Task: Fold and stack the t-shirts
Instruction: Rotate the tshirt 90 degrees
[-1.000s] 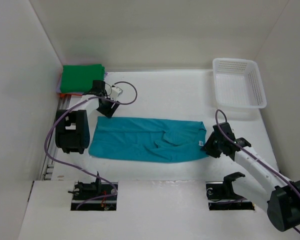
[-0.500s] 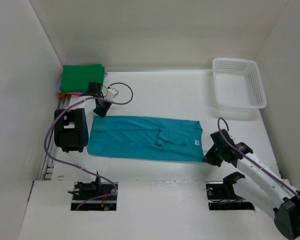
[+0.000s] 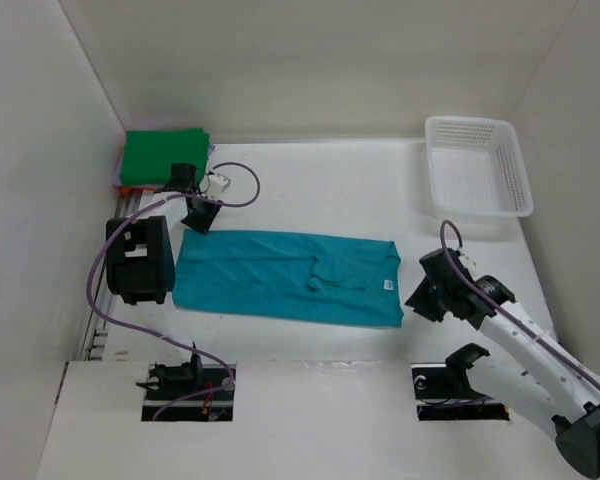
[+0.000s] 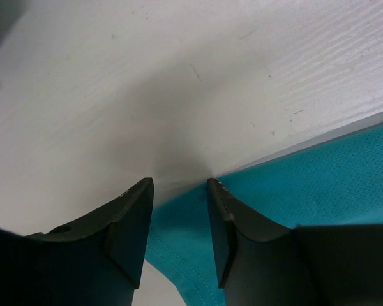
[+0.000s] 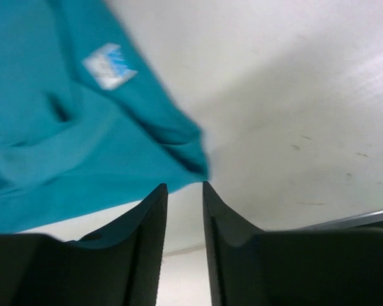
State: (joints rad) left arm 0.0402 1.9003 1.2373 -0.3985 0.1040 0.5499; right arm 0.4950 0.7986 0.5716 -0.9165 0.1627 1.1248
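Currently teal t-shirt (image 3: 285, 277) lies folded lengthwise, not yet stacked; green t-shirt (image 3: 163, 157) tops far-left stack; left gripper (image 3: 197, 215) and right gripper (image 3: 420, 300) slightly apart, empty

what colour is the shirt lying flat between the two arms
The t-shirt is teal blue, seen best in the top external view.

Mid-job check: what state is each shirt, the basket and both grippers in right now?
teal t-shirt: lying flat, folded lengthwise into a long strip.
green t-shirt: folded, topping the far-left stack.
basket: upright.
left gripper: slightly open over the teal t-shirt's corner.
right gripper: slightly open, gripping nothing.
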